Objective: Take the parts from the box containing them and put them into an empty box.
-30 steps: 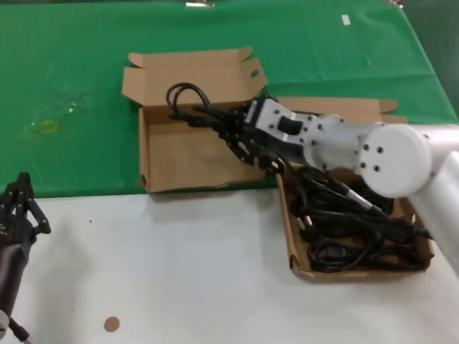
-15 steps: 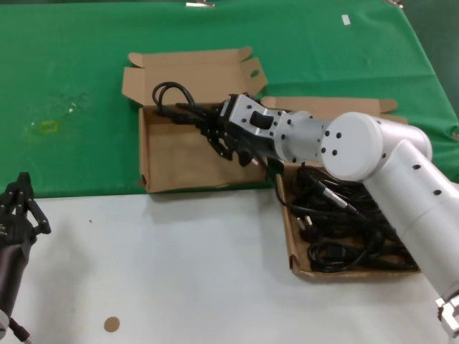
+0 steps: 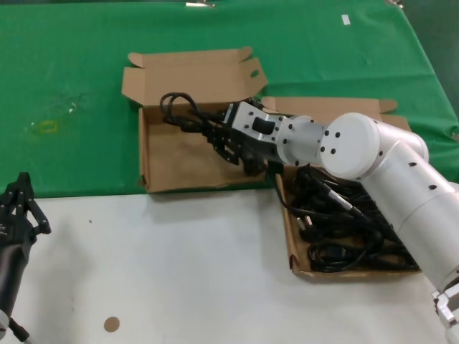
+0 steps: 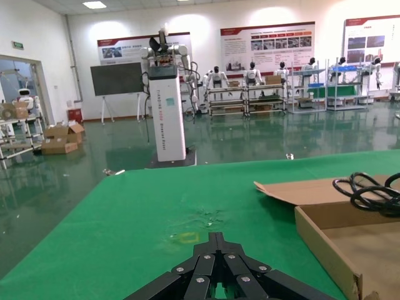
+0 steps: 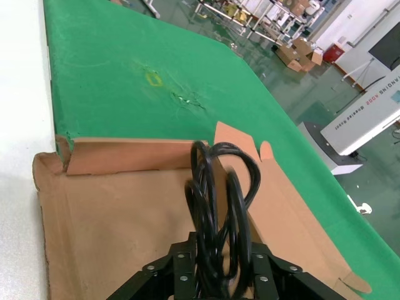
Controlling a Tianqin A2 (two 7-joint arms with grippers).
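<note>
While the right gripper (image 3: 228, 137) starts to open around a coiled power cable (image 3: 179, 112) looping beyond its fingertips above the empty box (image 3: 179, 161), releasing now risks loops snagging the back wall; left gripper (image 3: 16, 208) idle, fingers together

We see a bench (image 3: 179, 265) whose far half wears a matt green cloth (image 3: 79, 79), faintly wrinkled, while the near half is a smooth, pale, matt surface. Both boxes look like plain brown cardboard, dull and slightly fibrous: the empty box (image 3: 179, 161) near the bench's middle and the box containing them (image 3: 301, 266) toward the right edge. The parts (image 3: 344, 229) look like black rubbery cable with a soft sheen, as does the coiled bundle (image 5: 215, 206). The right gripper (image 3: 222, 136) has black, matt, plastic-looking fingers (image 5: 181, 269) with small shiny screws, and its arm (image 3: 373, 161) is smooth, satin grey-white shell.
</note>
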